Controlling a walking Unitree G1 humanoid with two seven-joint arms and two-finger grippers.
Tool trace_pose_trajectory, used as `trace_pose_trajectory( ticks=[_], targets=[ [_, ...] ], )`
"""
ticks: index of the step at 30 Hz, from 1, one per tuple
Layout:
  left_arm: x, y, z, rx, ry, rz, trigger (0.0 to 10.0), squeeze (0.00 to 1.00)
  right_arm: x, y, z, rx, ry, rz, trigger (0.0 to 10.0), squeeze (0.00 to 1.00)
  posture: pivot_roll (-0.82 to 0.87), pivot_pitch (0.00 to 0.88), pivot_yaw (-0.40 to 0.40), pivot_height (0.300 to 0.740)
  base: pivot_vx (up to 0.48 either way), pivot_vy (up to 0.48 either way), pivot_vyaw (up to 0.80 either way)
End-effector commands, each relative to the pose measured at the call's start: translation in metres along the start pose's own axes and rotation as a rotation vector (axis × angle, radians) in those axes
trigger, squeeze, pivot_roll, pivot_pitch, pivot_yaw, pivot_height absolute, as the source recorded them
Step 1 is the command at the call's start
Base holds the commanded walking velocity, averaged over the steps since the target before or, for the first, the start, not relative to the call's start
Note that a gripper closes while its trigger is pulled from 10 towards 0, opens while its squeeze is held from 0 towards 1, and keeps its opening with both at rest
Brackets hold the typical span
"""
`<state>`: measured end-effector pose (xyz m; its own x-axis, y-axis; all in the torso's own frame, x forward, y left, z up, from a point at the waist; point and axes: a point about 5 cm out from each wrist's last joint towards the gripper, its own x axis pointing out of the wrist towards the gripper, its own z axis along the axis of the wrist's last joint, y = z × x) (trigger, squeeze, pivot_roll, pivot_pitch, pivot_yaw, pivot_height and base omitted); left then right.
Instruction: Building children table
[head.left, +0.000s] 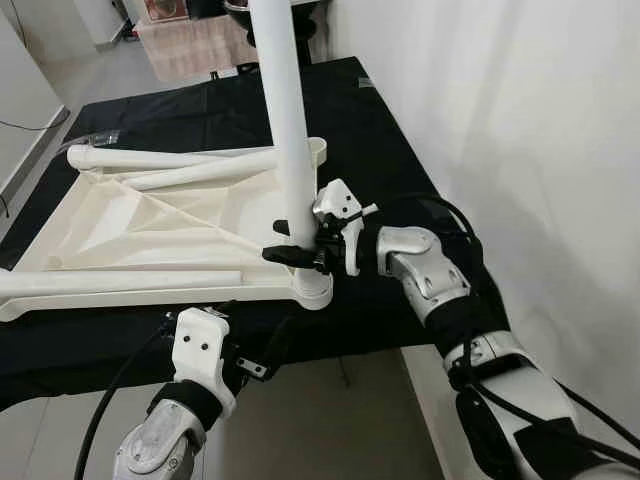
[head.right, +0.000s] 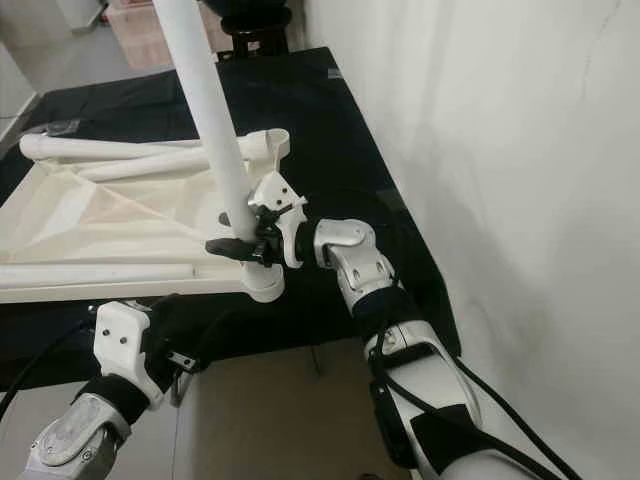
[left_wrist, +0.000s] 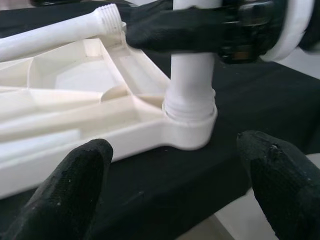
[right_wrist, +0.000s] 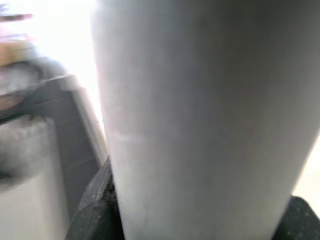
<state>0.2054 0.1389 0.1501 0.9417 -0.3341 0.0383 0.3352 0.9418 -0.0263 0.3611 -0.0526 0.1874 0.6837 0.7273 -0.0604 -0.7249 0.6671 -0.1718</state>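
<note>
The white plastic tabletop (head.left: 150, 225) lies upside down on the surface (head.left: 390, 150), which has a black cloth over it. One white table leg (head.left: 285, 110) stands straight up in the round corner socket (head.left: 313, 290) of the tabletop, at the corner nearest to me. My right hand (head.left: 300, 252) is closed around this upright leg, just above the socket. My black fingers (head.left: 283, 254) press on both sides of it. In my right wrist view the leg is very close and blurry.

My left hand (left_wrist: 177, 185) is open and holds nothing. It hangs low in front of the socket, near the edge of the surface, and its two fingertips (left_wrist: 75, 175) are spread wide apart.

More loose legs lie flat on the tabletop. One leg with a screw end (head.left: 170, 157) lies along its far side. Another leg (head.left: 120, 282) lies along the near side, close to the socket.
</note>
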Motion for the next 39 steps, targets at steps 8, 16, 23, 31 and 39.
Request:
trace_pose_trajectory(
  ticks=[8,16,23,31,39],
  targets=[
    [0.001,0.005,-0.002,0.008,0.014,0.011,10.0,0.00,-0.034,0.015,-0.042,0.057,0.194,-0.402,0.0,0.00,-0.02,0.125,0.070,0.740,0.000,0.000,0.00],
    [0.003,0.006,-0.003,0.005,0.003,0.031,10.0,0.00,-0.016,0.024,-0.024,0.032,0.149,-0.262,10.0,1.00,-0.01,0.112,0.052,0.740,0.000,0.000,0.00],
    [0.004,0.006,-0.003,-0.004,0.004,0.025,10.0,0.00,-0.005,0.024,-0.003,0.057,-0.017,0.071,10.0,0.00,-0.02,0.106,0.058,0.740,0.000,0.000,0.00],
    [0.005,0.004,-0.004,-0.011,0.004,0.020,10.0,0.00,0.004,0.013,-0.012,-0.030,0.035,0.267,10.0,0.00,-0.01,0.099,0.057,0.740,0.000,0.000,0.00],
    [0.003,0.003,-0.006,-0.015,0.005,0.017,10.0,0.00,0.006,-0.006,-0.012,-0.019,0.069,0.256,0.0,0.00,0.00,0.094,0.056,0.740,0.000,0.000,0.00]
  ],
)
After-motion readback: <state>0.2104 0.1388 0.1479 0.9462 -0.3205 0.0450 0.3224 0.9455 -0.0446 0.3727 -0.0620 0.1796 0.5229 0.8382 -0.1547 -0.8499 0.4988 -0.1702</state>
